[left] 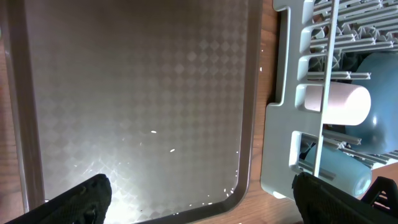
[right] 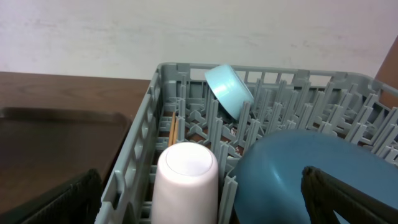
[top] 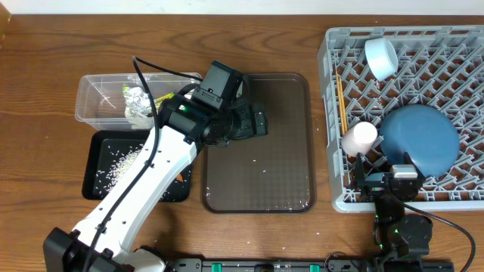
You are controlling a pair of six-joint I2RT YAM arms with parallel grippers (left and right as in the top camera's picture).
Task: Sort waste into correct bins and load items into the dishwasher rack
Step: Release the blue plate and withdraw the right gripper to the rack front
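Observation:
The grey dishwasher rack (top: pixel 333 113) stands at the right. It holds the blue plate (top: pixel 420 140), the pale pink cup (top: pixel 359 138), a small white-and-pale-blue bowl (top: pixel 380 57) and the wooden chopsticks (top: pixel 340 102). My left gripper (top: pixel 259 123) is open and empty over the brown tray (top: pixel 257 189). A few rice grains (left: pixel 154 131) lie on that tray. My right gripper (top: pixel 386 175) is open at the rack's front edge, with the pink cup (right: pixel 186 177) and the plate (right: pixel 292 174) beyond its fingers. The light blue cup lies in the rack near the pink cup.
The clear tub (top: pixel 94 94) at the left holds the foil wrapper (top: pixel 138 102). The black tub (top: pixel 102 170) in front of it holds rice (top: pixel 121 160). My left arm crosses above both tubs. Bare wood separates the tray and the rack (left: pixel 273 143).

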